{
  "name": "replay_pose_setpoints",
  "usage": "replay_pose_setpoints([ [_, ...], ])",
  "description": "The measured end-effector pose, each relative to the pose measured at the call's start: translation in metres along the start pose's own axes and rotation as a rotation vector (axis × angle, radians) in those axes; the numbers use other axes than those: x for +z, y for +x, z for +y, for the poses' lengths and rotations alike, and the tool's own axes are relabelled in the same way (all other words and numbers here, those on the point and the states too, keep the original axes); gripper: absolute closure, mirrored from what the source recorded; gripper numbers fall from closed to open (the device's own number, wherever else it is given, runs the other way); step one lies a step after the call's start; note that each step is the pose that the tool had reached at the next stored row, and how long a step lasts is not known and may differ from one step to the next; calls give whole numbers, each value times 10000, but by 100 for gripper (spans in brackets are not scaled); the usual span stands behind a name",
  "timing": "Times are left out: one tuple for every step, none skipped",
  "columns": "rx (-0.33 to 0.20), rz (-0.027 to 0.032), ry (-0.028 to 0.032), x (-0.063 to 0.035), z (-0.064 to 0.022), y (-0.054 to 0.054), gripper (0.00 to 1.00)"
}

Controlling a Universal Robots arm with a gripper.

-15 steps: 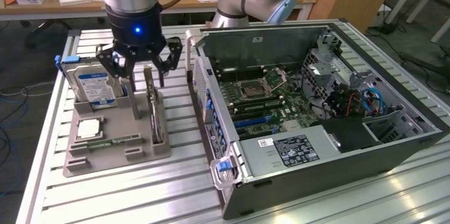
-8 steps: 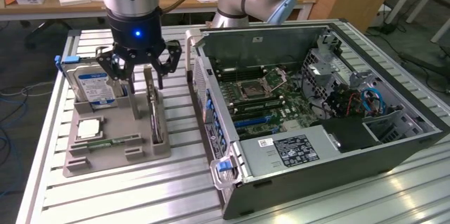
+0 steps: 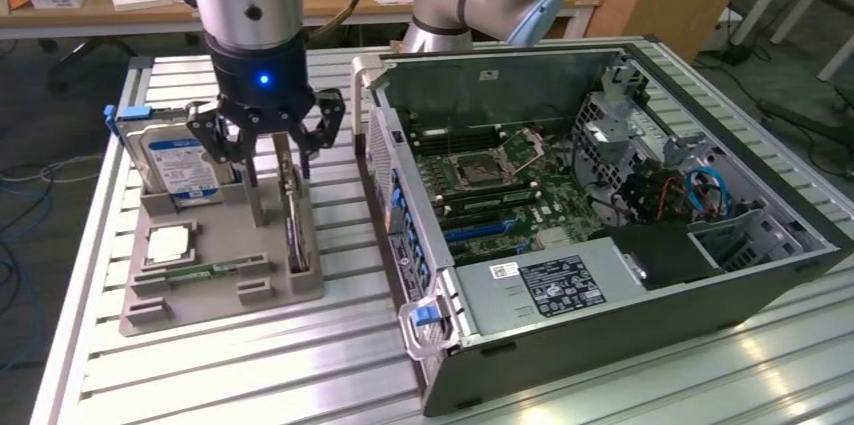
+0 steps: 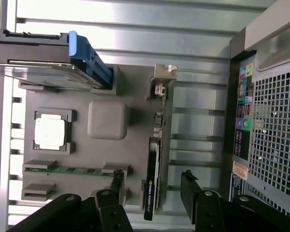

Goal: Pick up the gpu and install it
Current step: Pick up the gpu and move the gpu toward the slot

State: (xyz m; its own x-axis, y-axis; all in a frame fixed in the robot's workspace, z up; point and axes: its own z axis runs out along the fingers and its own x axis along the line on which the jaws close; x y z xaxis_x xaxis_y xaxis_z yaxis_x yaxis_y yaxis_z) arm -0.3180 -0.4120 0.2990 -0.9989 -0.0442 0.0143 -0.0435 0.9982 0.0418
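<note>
**A:** What sits closest to the lens?

**B:** The gripper (image 4: 152,176) (image 3: 274,167). It is black, with its two fingers (image 4: 117,180) spread wide and holding nothing.

**A:** Where is the gpu?

**B:** The gpu (image 4: 155,145) (image 3: 291,225) stands on its long edge in a slot along the edge of the tray (image 4: 135,150) (image 3: 267,290) that faces the case. In the wrist view one finger lies to each side of the card's dark end, with a gap on both sides. The silvery bracket is at the card's other end.

**A:** What else does the tray carry?

**B:** A drive (image 4: 38,72) (image 3: 180,165) with a blue and white label stands upright at the tray corner away from the case. A square silver chip (image 4: 50,131) (image 3: 167,243) lies flat by the tray's outer edge. Beside it lies a narrow green memory stick (image 4: 72,169) (image 3: 200,270).

**A:** And around the tray?

**B:** The tray rests on a slatted metal worktop (image 4: 135,29) (image 3: 267,375), toward the exterior view's left. Just beside it, toward that view's right, an open case (image 4: 275,121) (image 3: 601,325) lies on its side with the motherboard exposed.
</note>
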Motion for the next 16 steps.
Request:
replay_pose_setpoints([
  [0, 1, 0, 18, -2, 0, 41],
  [-2, 1, 1, 35, -8, -2, 41],
  [2, 0, 1, 55, -15, -1, 41],
  [16, -2, 0, 72, -24, 0, 41],
  [61, -13, 0, 90, -30, 0, 41],
  [135, -27, 0, 108, -34, 0, 41],
  [222, -40, -2, 126, -36, 0, 41],
  [282, -45, -3, 142, -39, -1, 41],
  [303, -46, -3, 156, -42, -2, 41],
  [311, -46, -2, 169, -45, -2, 41],
  [314, -46, 4, 183, -48, -2, 41],
  [318, -46, 12, 196, -50, -3, 41],
  [321, -46, 19, 212, -52, -4, 41],
  [322, -46, 22, 230, -56, -6, 41],
  [325, -46, 23, 247, -63, -7, 41],
  [330, -46, 24, 263, -69, -7, 41],
])
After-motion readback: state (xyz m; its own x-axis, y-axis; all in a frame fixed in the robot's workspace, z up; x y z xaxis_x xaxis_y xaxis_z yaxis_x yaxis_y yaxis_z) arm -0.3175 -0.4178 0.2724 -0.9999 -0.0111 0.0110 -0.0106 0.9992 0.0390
